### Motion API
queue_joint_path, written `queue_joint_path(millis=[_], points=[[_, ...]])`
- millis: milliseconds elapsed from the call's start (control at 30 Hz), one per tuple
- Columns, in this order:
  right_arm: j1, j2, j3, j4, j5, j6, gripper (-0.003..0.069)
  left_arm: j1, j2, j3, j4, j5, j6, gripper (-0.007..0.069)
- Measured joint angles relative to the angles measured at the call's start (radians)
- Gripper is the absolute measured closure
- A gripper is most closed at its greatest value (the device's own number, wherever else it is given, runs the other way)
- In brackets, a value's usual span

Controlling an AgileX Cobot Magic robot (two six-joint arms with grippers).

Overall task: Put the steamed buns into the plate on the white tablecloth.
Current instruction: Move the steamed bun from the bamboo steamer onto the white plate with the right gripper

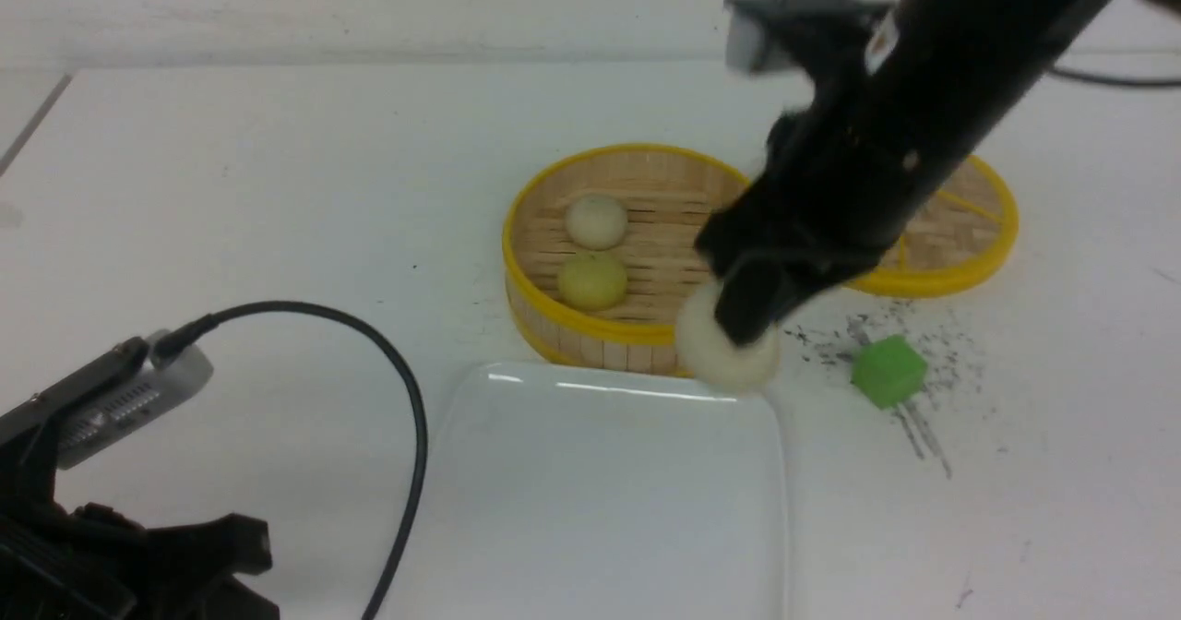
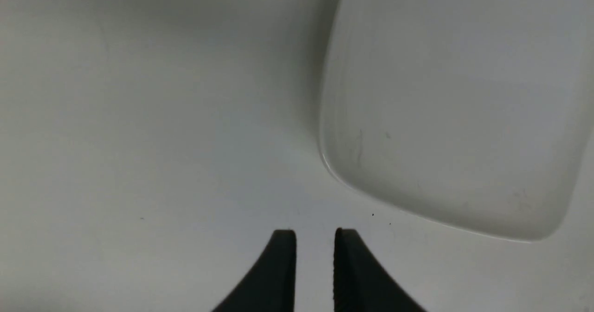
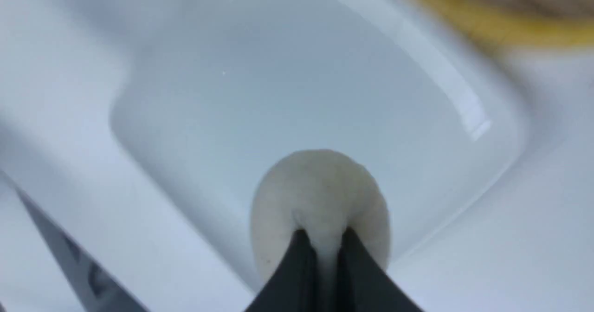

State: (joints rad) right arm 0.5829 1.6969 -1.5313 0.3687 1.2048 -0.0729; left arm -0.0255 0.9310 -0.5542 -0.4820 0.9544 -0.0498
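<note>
My right gripper (image 3: 322, 240) pinches one off-white steamed bun (image 1: 729, 354) over the far rim of the plate (image 1: 600, 509), which holds none yet. A second off-white bun (image 1: 596, 220) and a yellow bun (image 1: 592, 280) lie in the bamboo steamer (image 1: 517, 274). My left gripper (image 2: 314, 237) hangs slightly parted and empty above the white tablecloth (image 1: 231, 186).

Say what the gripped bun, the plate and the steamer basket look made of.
Gripped bun: soft, matte, perhaps foam or rubber; it dents where the right gripper pinches it. Plate: glossy white, likely ceramic or melamine; highlights along its rim. Steamer basket: bamboo-like slats, yellow rim.
</note>
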Motion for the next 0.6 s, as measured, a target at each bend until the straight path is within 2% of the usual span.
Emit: queue_joint_path(millis=[67,233,300,333,400,433,467,533,600], points=[[0.056,0.012,0.123,-0.016,-0.107,0.008,0.0595,0.0,0.0,0.0,0.001,-0.011,0.0,0.0464],[0.097,0.054,0.239,-0.076,-0.297,0.073,0.0526,0.0,0.0,0.0,0.002,-0.039,0.0,0.0461],[0.101,0.09,0.259,-0.089,-0.386,0.103,0.0421,0.0,0.0,0.0,0.003,-0.066,0.0,0.0455],[0.101,0.093,0.259,-0.091,-0.389,0.103,0.0412,0.0,0.0,0.0,0.003,-0.068,0.0,0.0454],[0.102,0.117,0.26,-0.09,-0.416,0.108,0.0292,0.0,0.0,0.0,0.004,-0.091,0.0,0.0448],[0.102,0.119,0.26,-0.09,-0.416,0.108,0.0292,0.0,0.0,0.0,0.004,-0.093,0.0,0.0447],[0.102,0.117,0.256,-0.09,-0.388,0.1,0.0236,0.0,0.0,0.0,0.004,-0.105,0.0,0.0445],[0.102,0.098,0.242,-0.09,-0.339,0.073,0.0214,0.0,0.0,0.0,-0.007,-0.121,0.0,0.0444],[0.102,0.06,0.217,-0.099,-0.289,0.073,0.0227,0.0,0.0,0.0,-0.039,-0.136,0.0,0.0441]])
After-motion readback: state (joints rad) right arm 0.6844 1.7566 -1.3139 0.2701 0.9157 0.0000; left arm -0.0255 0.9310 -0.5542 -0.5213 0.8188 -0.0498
